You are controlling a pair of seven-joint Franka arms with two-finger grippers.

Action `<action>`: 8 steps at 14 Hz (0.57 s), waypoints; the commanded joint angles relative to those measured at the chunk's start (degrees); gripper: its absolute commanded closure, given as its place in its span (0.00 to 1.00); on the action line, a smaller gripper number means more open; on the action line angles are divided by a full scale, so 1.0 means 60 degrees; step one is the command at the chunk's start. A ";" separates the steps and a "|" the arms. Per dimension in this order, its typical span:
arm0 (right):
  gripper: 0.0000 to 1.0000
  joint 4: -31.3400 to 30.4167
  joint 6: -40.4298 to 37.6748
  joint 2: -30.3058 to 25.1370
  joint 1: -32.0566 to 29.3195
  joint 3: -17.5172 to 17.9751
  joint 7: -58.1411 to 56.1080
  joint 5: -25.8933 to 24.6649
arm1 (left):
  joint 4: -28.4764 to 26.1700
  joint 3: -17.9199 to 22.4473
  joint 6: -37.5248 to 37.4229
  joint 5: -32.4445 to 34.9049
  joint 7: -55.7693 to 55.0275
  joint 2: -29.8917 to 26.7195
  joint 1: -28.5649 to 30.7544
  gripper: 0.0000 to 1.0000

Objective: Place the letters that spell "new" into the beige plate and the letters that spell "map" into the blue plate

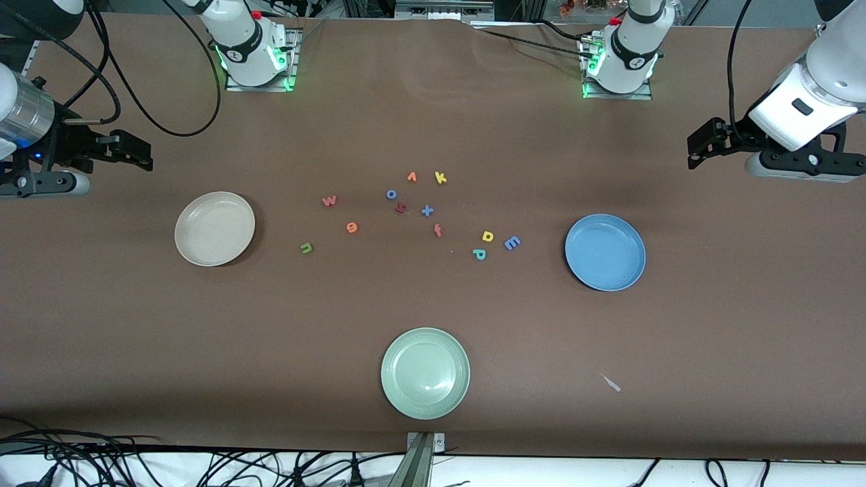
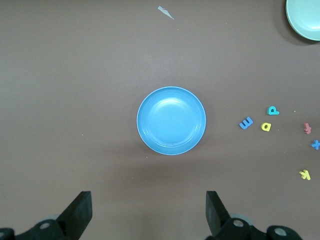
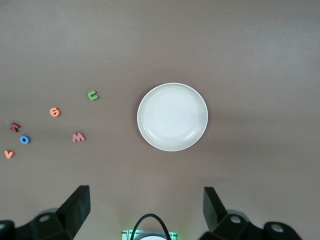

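Brown tabletop (image 1: 433, 122) holds scattered letters (image 1: 406, 213) between the beige plate (image 1: 214, 228) and blue plate (image 1: 605, 251). Left gripper (image 1: 703, 145) and right gripper (image 1: 132, 150) wait at opposite table ends, fingers apart, empty.

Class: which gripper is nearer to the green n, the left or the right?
Right. The right gripper waits open at the table end by the beige plate, which the green n lies beside. The left gripper waits open past the blue plate.
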 commanded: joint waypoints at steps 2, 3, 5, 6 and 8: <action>0.00 -0.0139 0.0068 -0.0165 -0.0006 -0.0011 -0.0002 0.0058 | 0.0517 -0.0036 -0.0118 0.0151 0.0164 0.0272 -0.0015 0.00; 0.00 -0.0139 0.0082 -0.0165 -0.0006 -0.0011 -0.0002 0.0072 | 0.0518 -0.0036 -0.0147 0.0151 0.0164 0.0272 -0.0001 0.00; 0.00 -0.0139 0.0082 -0.0150 -0.0006 -0.0011 -0.0002 0.0058 | 0.0488 -0.0007 -0.0264 0.0151 0.0164 0.0258 0.0028 0.00; 0.00 -0.0139 0.0068 -0.0150 -0.0006 -0.0011 -0.0002 0.0058 | 0.0503 0.0007 -0.0265 0.0151 0.0164 0.0272 0.0014 0.00; 0.00 -0.0139 0.0068 -0.0150 -0.0006 -0.0011 -0.0002 0.0058 | 0.0532 0.0022 -0.0265 0.0151 0.0178 0.0345 0.0028 0.00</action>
